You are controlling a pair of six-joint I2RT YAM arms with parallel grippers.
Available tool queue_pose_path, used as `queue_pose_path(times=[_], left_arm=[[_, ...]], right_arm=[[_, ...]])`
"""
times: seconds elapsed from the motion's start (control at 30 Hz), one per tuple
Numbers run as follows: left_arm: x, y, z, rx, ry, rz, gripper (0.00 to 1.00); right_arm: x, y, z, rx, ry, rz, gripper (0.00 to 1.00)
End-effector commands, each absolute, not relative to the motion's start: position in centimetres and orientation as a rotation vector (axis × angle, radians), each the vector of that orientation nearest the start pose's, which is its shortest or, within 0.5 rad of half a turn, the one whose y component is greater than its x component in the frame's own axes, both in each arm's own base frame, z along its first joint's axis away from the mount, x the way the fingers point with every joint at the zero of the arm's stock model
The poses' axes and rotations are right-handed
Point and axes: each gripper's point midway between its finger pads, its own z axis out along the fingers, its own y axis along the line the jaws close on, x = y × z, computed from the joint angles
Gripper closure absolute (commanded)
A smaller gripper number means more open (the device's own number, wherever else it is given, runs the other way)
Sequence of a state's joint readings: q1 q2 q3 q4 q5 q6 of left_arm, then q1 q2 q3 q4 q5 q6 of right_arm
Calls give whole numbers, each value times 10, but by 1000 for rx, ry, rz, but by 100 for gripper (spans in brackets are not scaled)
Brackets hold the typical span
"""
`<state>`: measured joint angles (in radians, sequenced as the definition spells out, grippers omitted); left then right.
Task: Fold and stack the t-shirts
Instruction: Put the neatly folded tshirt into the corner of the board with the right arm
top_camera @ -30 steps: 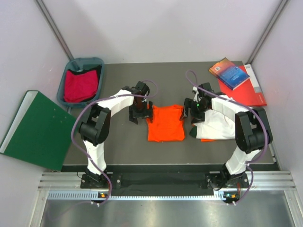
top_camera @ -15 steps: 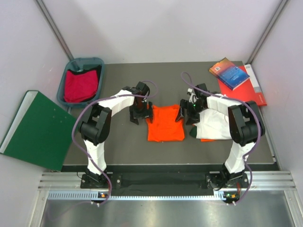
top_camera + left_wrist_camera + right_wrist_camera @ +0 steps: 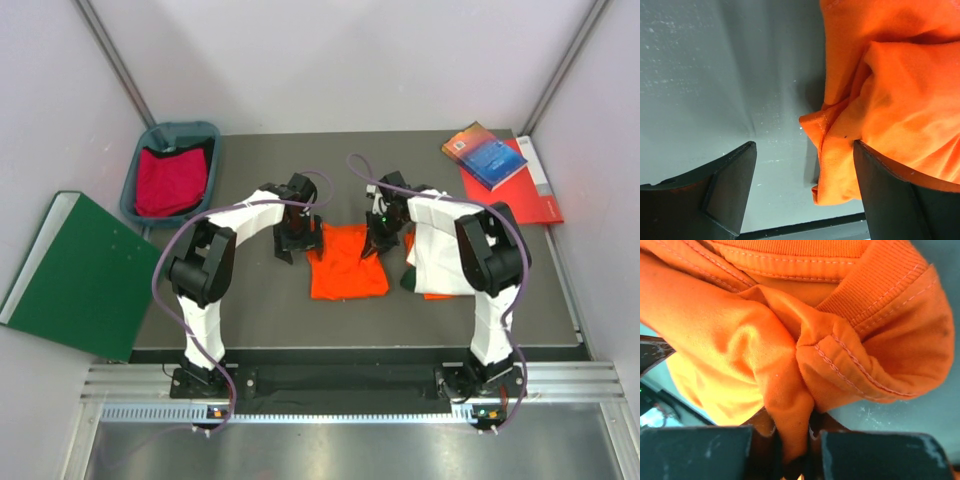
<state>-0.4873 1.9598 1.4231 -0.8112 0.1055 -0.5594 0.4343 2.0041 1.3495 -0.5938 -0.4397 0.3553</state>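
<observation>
A bright orange t-shirt (image 3: 345, 270) lies partly folded mid-table. My left gripper (image 3: 296, 243) stands open at its upper left corner; in the left wrist view the shirt's crumpled edge (image 3: 840, 150) lies between the fingers, against the right one, with my left gripper (image 3: 805, 192) still wide. My right gripper (image 3: 371, 243) is shut on a pinch of the orange shirt at its upper right, near the collar (image 3: 805, 355); the fabric runs down between the closed jaws of my right gripper (image 3: 792, 452). A crimson t-shirt (image 3: 168, 180) fills the bin. White and orange folded shirts (image 3: 440, 262) lie under the right arm.
A blue-grey bin (image 3: 178, 130) stands at the back left. A stiff dark-green board (image 3: 75, 270) leans off the table's left side. A blue book (image 3: 487, 155) lies on a red book (image 3: 530, 205) at the back right.
My right gripper has swung left onto the orange shirt's upper right corner and shut on it, bunching that edge. The left gripper has stayed put, open.
</observation>
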Motion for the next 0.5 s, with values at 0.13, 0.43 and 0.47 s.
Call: queue_pose_path(times=[0.13,0.43,0.47], left_arm=[[338,-213,63,-84,2898,-252,16],[353,-213,78,-145,2855,-361,15],[354,-212,77,-152,2858,-360,15]], right_arm=[[316,199,61,-365,2857,351,100],[316,169,124,-452,2755,178,100],[317,169,131,-453,2744,171,100]])
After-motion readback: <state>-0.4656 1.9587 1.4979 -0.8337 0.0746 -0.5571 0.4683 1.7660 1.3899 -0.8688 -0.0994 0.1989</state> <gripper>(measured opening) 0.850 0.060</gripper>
